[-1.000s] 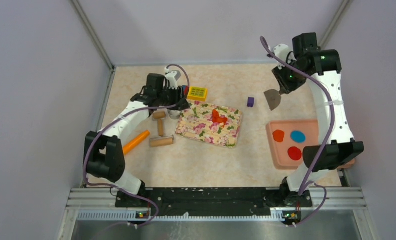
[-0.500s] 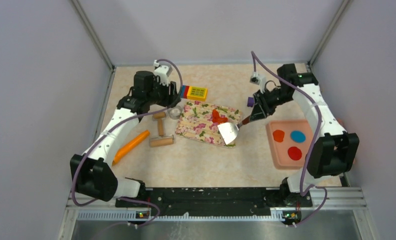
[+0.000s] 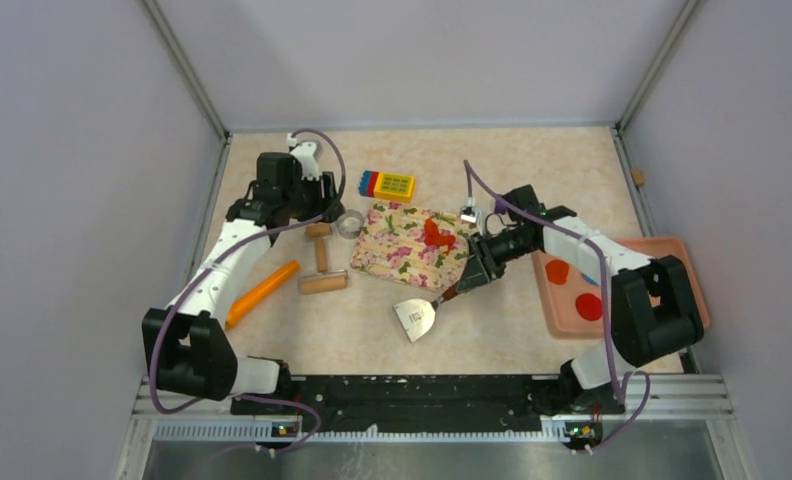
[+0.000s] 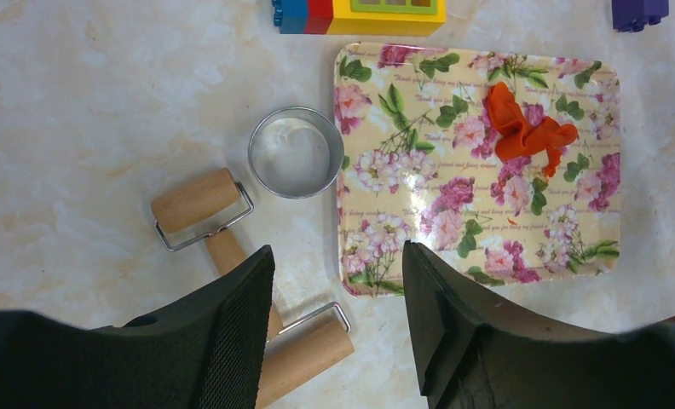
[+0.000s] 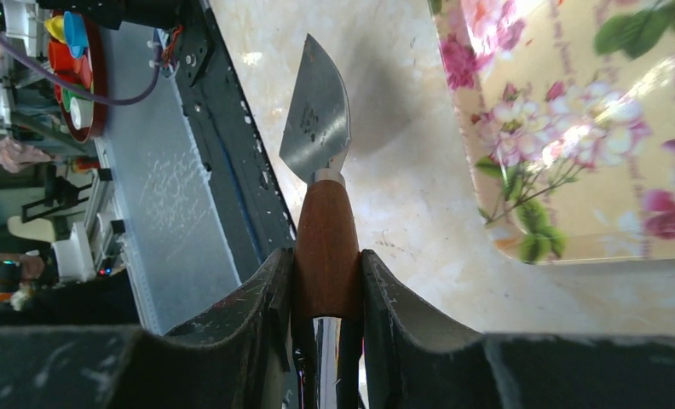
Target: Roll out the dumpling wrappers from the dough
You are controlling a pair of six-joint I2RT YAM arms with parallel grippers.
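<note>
Two grippers, two states. Your left gripper (image 4: 336,256) hangs open and empty over the roller (image 4: 196,198), left of the floral tray (image 4: 487,247). Your right gripper (image 5: 327,266) clamps the scraper (image 5: 317,119) by its wooden handle, off the tray's near-right corner. The dough (image 4: 522,132) lies crumpled on the tray's far-right part.

Scraper blade (image 5: 317,119): bare metal, dull grey, looking speckled and scuffed. Scraper handle (image 5: 325,247): reddish-brown wood, smooth, shining as if varnished. My right fingers (image 5: 394,315): black plastic, matt, showing pale scratches. My left fingers (image 4: 232,341): black, matt, inner face carrying fine ribbed texture. Tray (image 4: 479,273): floral print, glossy, reflecting light. Dough (image 4: 522,128): red-orange clay, matt, looking soft and creased. Ring (image 4: 293,191): thin shiny metal. Rolling pin (image 4: 198,200): pale wood, matt; wire frame metal. Table (image 4: 104,102): marble-patterned, smooth, giving slight sheen.
</note>
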